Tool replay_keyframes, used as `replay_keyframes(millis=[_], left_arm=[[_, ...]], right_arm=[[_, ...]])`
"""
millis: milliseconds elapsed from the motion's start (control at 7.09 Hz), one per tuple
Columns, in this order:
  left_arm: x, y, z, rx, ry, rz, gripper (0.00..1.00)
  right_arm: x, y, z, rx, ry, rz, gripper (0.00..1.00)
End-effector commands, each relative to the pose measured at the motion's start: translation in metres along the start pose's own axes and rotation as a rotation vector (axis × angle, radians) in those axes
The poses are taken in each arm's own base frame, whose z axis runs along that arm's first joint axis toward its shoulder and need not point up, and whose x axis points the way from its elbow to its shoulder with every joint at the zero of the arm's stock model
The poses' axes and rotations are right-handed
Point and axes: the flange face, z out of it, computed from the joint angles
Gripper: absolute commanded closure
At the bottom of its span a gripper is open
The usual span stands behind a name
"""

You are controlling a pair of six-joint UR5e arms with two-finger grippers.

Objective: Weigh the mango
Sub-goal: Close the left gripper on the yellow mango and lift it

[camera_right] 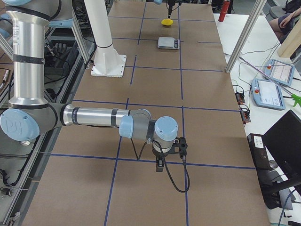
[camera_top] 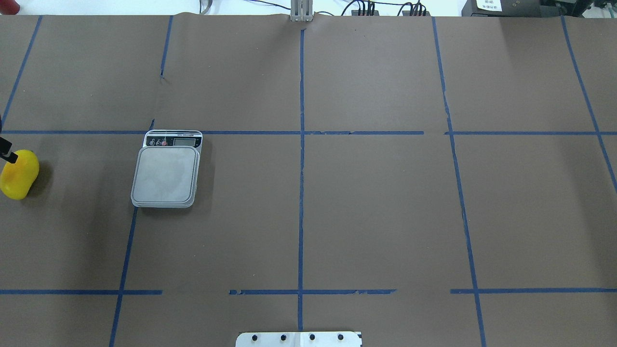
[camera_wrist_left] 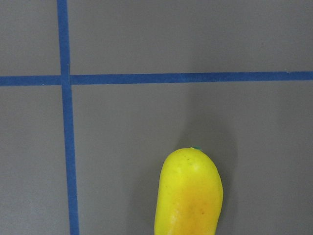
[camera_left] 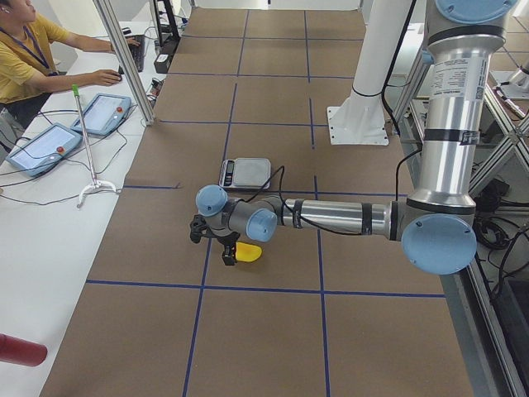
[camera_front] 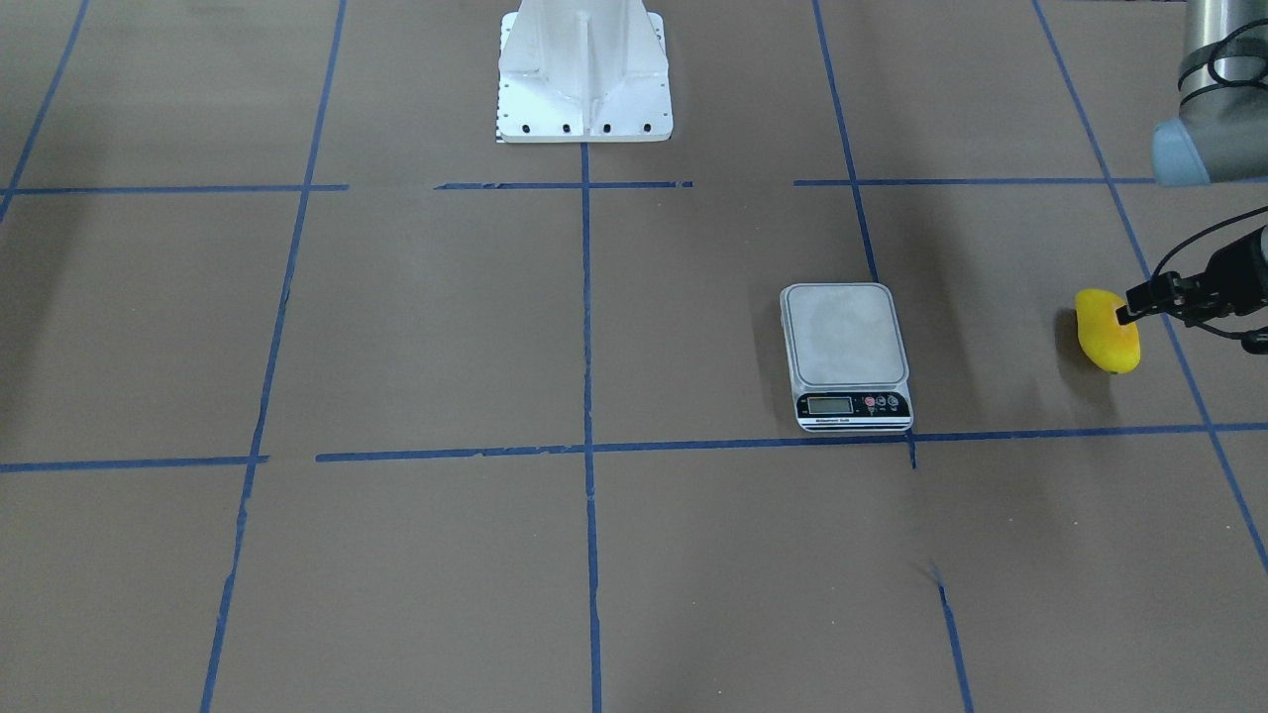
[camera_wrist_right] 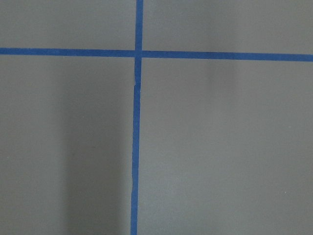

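Note:
The mango (camera_front: 1105, 337) is a small bright yellow fruit lying on the brown table near the robot's left end; it also shows in the overhead view (camera_top: 19, 176) and the left wrist view (camera_wrist_left: 188, 196). The scale (camera_front: 844, 332) is white with a bare platform and stands apart from the mango, toward the table's middle (camera_top: 166, 173). My left gripper (camera_front: 1127, 313) hangs just over the mango's end on the operators' side and looks open, holding nothing. My right gripper (camera_right: 159, 165) shows only in the exterior right view, low over bare table far from both; it is open.
The robot's white base (camera_front: 584, 79) stands at mid-table. Blue tape lines (camera_top: 301, 168) cross the brown surface. An operator (camera_left: 25, 50) sits at a side bench with teach pendants (camera_left: 41, 145). A red can (camera_right: 223, 10) stands on the bench beyond the table's left end.

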Motion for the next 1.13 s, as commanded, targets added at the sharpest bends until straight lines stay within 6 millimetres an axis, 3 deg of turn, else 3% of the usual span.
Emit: replay_keyframes(millis=[0, 282, 423, 564, 846, 987], left_arm=[[0.003, 0.0, 0.035, -0.034, -0.004, 0.024, 0.0], [0.006, 0.0, 0.047, -0.042, -0.001, 0.038, 0.01], [0.009, 0.001, 0.051, -0.049, -0.002, 0.041, 0.08], [0.01, 0.002, 0.052, -0.051, -0.002, 0.041, 0.56], [0.025, 0.001, 0.043, -0.04, 0.012, 0.059, 1.0], [0.053, 0.0, 0.02, -0.012, 0.025, 0.081, 1.0]], right_arm=[[0.0, 0.0, 0.0, 0.0, 0.0, 0.0, 0.0], [0.0, 0.0, 0.0, 0.0, 0.0, 0.0, 0.0], [0.0, 0.0, 0.0, 0.0, 0.0, 0.0, 0.0], [0.0, 0.0, 0.0, 0.0, 0.0, 0.0, 0.0], [0.0, 0.0, 0.0, 0.0, 0.0, 0.0, 0.0], [0.0, 0.0, 0.0, 0.0, 0.0, 0.0, 0.0]])
